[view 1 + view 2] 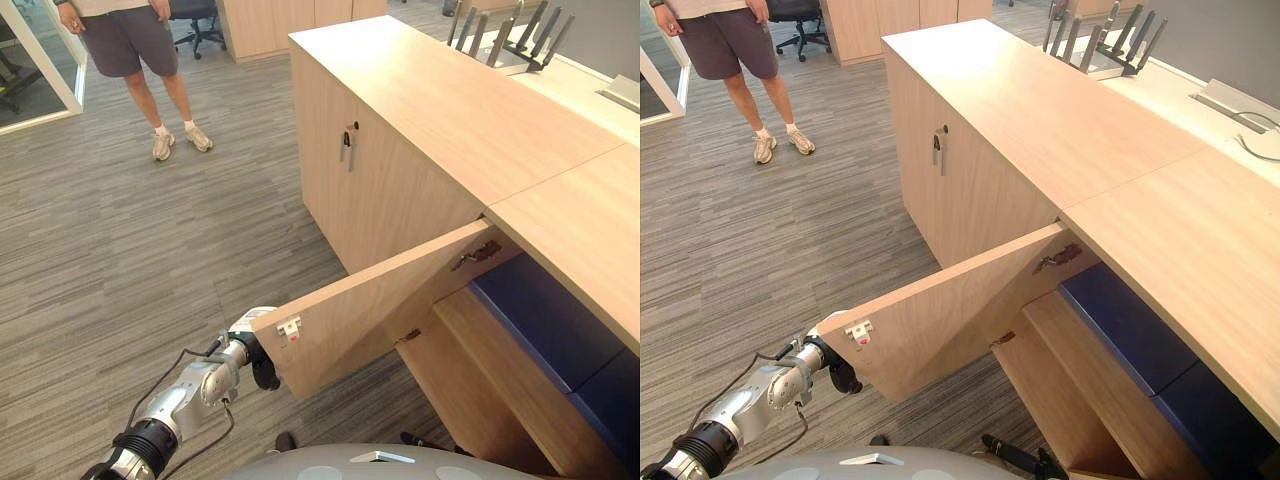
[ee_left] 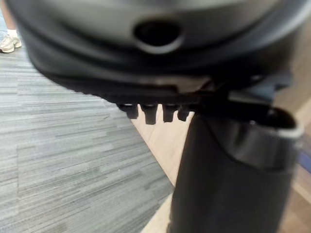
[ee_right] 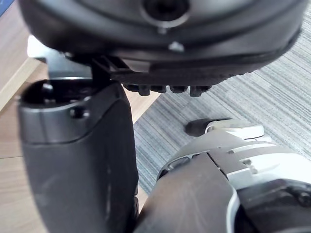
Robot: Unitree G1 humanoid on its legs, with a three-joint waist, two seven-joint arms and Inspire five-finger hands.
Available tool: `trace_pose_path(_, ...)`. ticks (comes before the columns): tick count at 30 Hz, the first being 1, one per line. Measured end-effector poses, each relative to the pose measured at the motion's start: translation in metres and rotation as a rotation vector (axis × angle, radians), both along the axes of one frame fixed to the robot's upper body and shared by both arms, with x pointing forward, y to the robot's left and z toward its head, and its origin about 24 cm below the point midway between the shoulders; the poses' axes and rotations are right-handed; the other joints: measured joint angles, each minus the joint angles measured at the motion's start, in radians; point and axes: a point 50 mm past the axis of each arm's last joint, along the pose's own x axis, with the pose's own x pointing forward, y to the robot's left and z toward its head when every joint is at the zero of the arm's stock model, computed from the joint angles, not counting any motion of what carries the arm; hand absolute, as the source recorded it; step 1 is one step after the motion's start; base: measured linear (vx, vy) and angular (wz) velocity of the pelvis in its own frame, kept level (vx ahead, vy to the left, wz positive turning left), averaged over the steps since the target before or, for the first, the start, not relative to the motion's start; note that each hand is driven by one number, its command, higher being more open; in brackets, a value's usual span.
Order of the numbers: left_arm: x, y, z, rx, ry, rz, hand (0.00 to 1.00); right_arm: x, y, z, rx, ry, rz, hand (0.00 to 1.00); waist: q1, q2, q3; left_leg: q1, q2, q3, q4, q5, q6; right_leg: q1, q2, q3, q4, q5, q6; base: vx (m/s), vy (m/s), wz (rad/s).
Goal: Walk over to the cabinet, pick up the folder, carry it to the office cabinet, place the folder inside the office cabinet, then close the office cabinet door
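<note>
While the left hand (image 1: 263,368), fingers (image 2: 148,114) seemingly released, is pressing the cabinet door (image 1: 380,305), it is risking slipping off.

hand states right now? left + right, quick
Left hand: open, fingers straight, at the free edge of the cabinet door, gripping nothing.
Right hand: open, empty.

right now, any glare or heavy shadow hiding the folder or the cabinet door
Left eye view: no glare; the open cabinet door is evenly lit, the blue folder in mild shade inside yet plain to see. Left wrist view: the left hand darkens the foreground.
</note>
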Motion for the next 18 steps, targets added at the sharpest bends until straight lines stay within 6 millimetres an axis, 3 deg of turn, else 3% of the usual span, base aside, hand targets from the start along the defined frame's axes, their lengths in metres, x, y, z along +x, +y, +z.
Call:
trace_pose_path(4,0.004,0.003,0.001,0.015,-0.003,0.005,1.00,0.002,0.001,0.000,0.005,-0.005,0.000,1.00,-0.014,-0.002,0.001,0.004,-0.004,0.008,0.001,0.000,0.000,-0.003,-0.005,0.009,0.003,0.004,-0.005,0.00,0.014,-0.05)
trace_pose_path(10,0.009,0.003,0.001,0.047,0.000,-0.024,1.00,0.009,-0.007,0.004,0.003,-0.039,0.100,1.00,-0.017,-0.013,0.028,0.019,-0.016,0.089,0.005,-0.012,0.015,-0.073,-0.029,0.105,0.062,0.014,0.002,-0.05,0.073,-0.41)
trace_pose_path(12,0.009,0.002,0.001,0.043,-0.002,-0.025,1.00,0.014,-0.010,0.006,-0.003,-0.063,0.127,1.00,-0.023,-0.008,0.043,0.020,-0.020,0.123,0.006,-0.030,0.022,-0.088,-0.037,0.090,0.058,0.050,0.001,-0.12,0.099,-0.51)
trace_pose_path(14,0.010,0.000,0.002,0.037,-0.008,-0.028,1.00,0.022,-0.015,0.010,-0.026,-0.092,0.179,1.00,-0.029,0.002,0.082,0.017,-0.002,0.185,0.065,-0.069,0.040,-0.078,-0.035,-0.015,0.008,0.151,-0.031,-0.18,0.098,-0.81)
trace_pose_path(15,0.009,-0.002,0.002,0.032,-0.004,-0.030,1.00,0.024,-0.016,0.011,-0.030,-0.099,0.182,1.00,-0.027,0.023,0.095,0.014,0.010,0.223,0.081,-0.085,0.056,-0.075,-0.036,-0.054,-0.006,0.167,-0.055,-0.16,0.049,-0.94)
trace_pose_path(16,0.008,-0.002,0.002,0.025,-0.002,-0.025,1.00,0.025,-0.017,0.012,-0.034,-0.104,0.182,1.00,-0.025,0.023,0.102,0.012,0.015,0.252,0.094,-0.094,0.065,-0.087,-0.047,-0.097,0.027,0.148,-0.079,-0.19,0.066,-1.11)
trace_pose_path(18,0.000,-0.005,0.002,-0.007,0.016,-0.015,1.00,0.028,-0.025,0.016,-0.047,-0.139,0.163,1.00,-0.022,0.043,0.129,-0.006,0.057,0.349,0.141,-0.124,0.078,-0.163,-0.083,-0.239,0.288,0.042,-0.159,-0.18,0.090,-1.23)
